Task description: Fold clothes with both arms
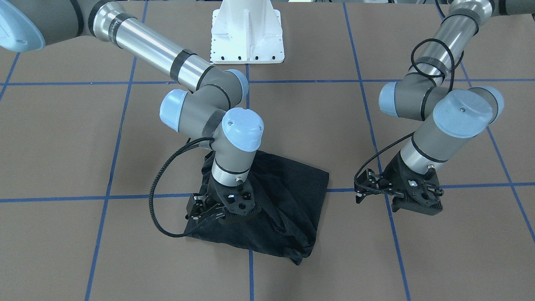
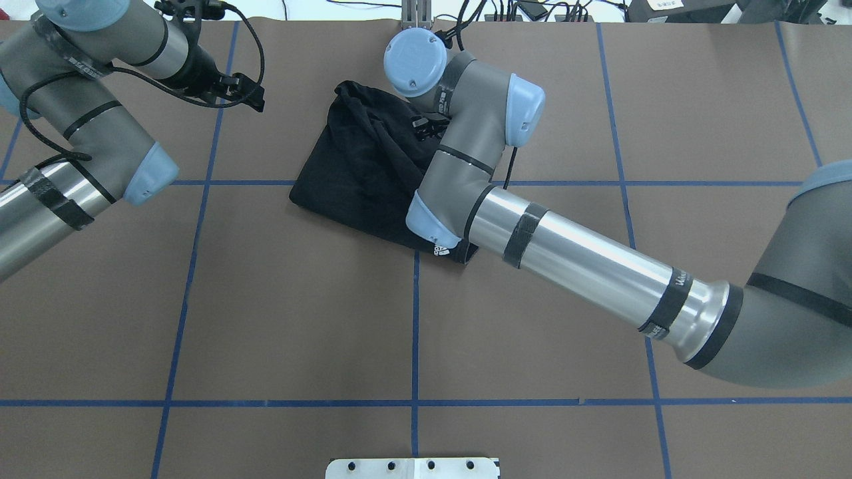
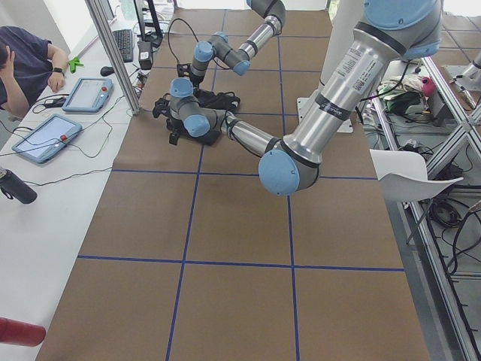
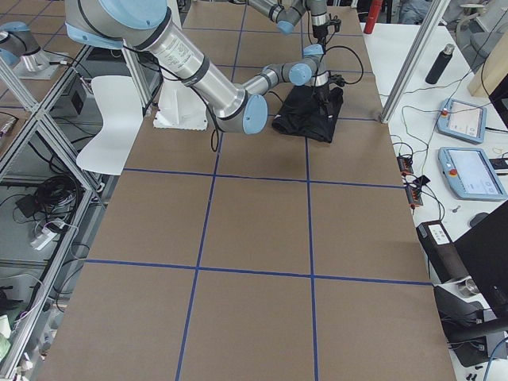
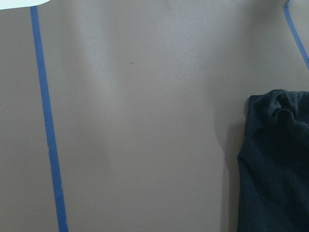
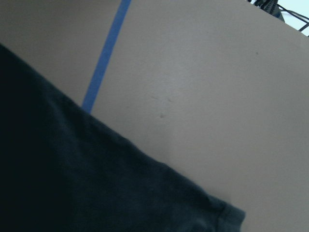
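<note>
Folded black fabric T-shirt (image 1: 292,188), right black two-finger gripper (image 1: 232,218) low over it, left black two-finger gripper (image 1: 414,210) aside, clenched or released we cannot tell.

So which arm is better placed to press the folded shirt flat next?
Right, probably: the right gripper is low over the black T-shirt, while the left gripper hangs over bare table, apart from the cloth's bunched edge.

Black T-shirt (image 1: 292,188), folded into a rumpled square, flat on the table (image 1: 62,146) near its edge farthest from the robot, mid-length. Right arm (image 1: 159,50) bent down over one corner; left arm (image 1: 439,138) lowered alongside, well apart.
</note>
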Action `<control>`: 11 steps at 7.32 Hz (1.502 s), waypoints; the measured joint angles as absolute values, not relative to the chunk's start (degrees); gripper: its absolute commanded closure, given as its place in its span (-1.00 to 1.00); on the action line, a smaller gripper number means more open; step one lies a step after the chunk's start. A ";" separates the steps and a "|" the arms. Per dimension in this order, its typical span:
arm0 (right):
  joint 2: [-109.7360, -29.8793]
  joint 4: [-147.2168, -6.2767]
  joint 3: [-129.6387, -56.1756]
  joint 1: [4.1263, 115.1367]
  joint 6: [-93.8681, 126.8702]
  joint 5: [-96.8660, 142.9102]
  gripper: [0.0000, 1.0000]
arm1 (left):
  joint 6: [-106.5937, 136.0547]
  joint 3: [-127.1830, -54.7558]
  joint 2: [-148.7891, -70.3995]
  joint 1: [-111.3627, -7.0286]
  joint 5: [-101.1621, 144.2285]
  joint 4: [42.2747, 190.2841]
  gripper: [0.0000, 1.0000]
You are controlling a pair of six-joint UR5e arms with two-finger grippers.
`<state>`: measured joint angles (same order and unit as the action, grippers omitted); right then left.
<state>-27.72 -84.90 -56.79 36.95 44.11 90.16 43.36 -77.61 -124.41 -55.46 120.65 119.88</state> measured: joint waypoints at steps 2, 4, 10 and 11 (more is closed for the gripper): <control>-26.50 -85.32 -56.80 32.99 47.44 89.05 -0.97 | 43.26 -77.61 -124.29 -55.46 120.65 119.88 -1.00; -25.85 -86.05 -56.85 30.21 48.31 86.33 -0.95 | 43.13 -77.61 -123.81 -55.46 120.67 119.88 -1.00; -22.34 -93.18 -56.80 27.57 48.43 82.33 -0.13 | 43.31 -77.61 -123.40 -55.37 120.59 119.95 -1.00; -22.49 -93.20 -56.62 27.24 48.43 81.61 0.05 | 43.25 -77.61 -123.41 -55.37 120.59 119.96 -1.00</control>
